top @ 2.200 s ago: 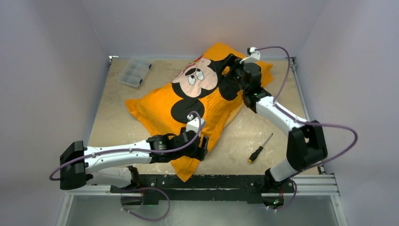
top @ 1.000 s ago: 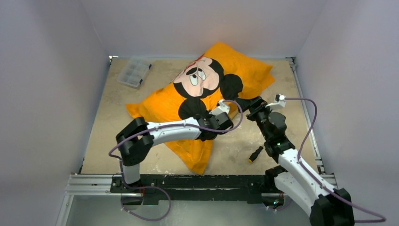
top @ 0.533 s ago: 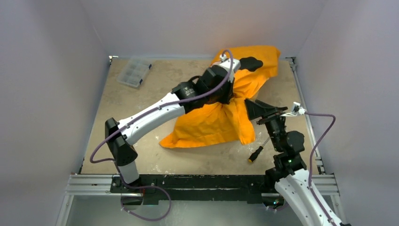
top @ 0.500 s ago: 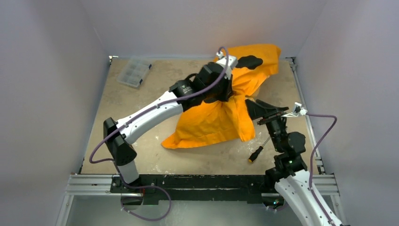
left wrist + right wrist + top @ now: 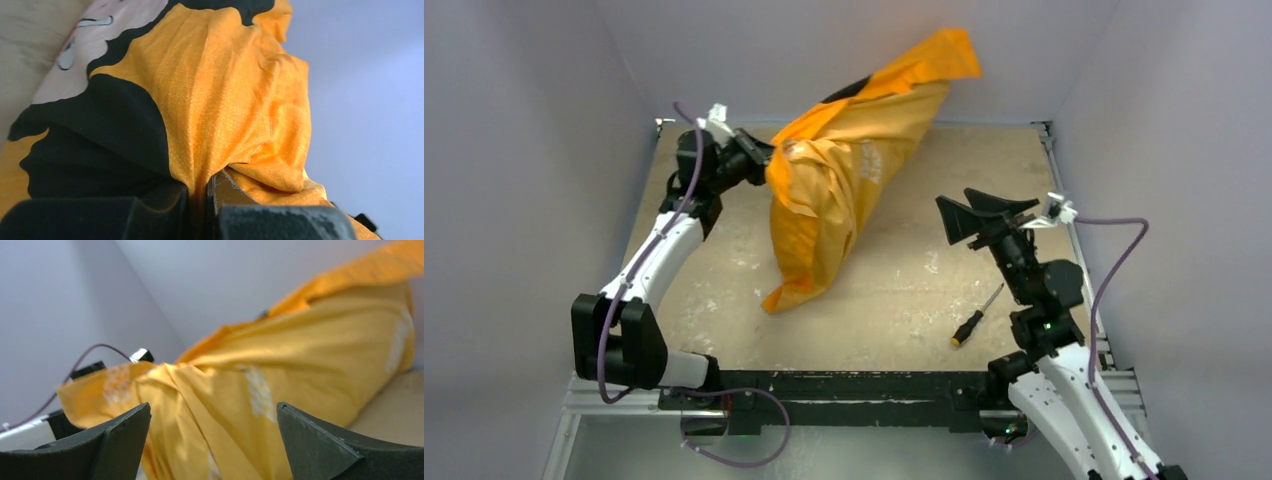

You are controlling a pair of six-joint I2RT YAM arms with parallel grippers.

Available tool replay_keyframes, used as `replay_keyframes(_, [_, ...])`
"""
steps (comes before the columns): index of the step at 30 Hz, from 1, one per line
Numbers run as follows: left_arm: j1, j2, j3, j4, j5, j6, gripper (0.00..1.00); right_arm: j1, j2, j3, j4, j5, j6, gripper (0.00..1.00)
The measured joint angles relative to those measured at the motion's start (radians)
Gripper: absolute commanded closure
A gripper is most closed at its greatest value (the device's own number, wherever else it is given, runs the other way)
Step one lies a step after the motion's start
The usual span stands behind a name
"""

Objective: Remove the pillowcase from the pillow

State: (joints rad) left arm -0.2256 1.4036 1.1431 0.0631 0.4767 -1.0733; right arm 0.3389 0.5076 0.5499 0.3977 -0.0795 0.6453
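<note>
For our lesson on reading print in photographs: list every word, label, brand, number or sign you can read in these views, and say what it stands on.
White lettering on the bright orange-yellow cloth pillowcase: too small in the top view and blurred in the right wrist view, so unreadable.
Black-handled screwdriver: no readable marking.
Nothing else legible in any view.

A beige table [image 5: 904,300], mottled with pale scuffs, fills the middle; plain lilac-grey walls close it in, a left wall [image 5: 524,150] at 9 o'clock, a back wall [image 5: 754,50] at 12 o'clock, a right wall [image 5: 1184,120] at 3 o'clock; a black rail [image 5: 864,385] on a silver frame [image 5: 1122,392] runs along 6 o'clock; the light is soft and even.
</note>
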Motion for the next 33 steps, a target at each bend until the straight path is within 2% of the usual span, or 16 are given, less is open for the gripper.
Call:
replay_keyframes(5, [0.237, -0.03, -0.169, 0.127, 0.091, -0.143, 1.0, 0.0, 0.188, -0.003, 0.027, -0.08, -0.034, 0.01])
replay_keyframes(8, [0.326, -0.03, -0.22, 0.15, 0.127, -0.166, 1.0, 0.0, 0.312, -0.022, 0.086, -0.141, -0.054, 0.01])
replay_keyframes(11, [0.38, -0.034, -0.223, 0.096, 0.142, -0.126, 1.0, 0.011, 0.451, -0.032, 0.134, -0.181, -0.069, 0.01])
replay_keyframes(17, [0.44, -0.1, -0.192, -0.175, 0.082, 0.094, 1.0, 0.124, 0.747, -0.029, 0.264, -0.193, -0.06, 0.01])
replay_keyframes(22, [0.459, -0.163, -0.191, -0.328, 0.005, 0.224, 1.0, 0.193, 0.984, -0.002, 0.437, -0.222, 0.027, 0.01])
replay_keyframes(29, [0.459, -0.249, -0.205, -0.428, -0.073, 0.321, 1.0, 0.223, 1.232, 0.063, 0.712, -0.303, 0.175, 0.01])
replay_keyframes(33, [0.46, -0.283, -0.245, -0.438, -0.101, 0.342, 1.0, 0.264, 1.358, 0.172, 0.777, -0.315, 0.222, 0.01])
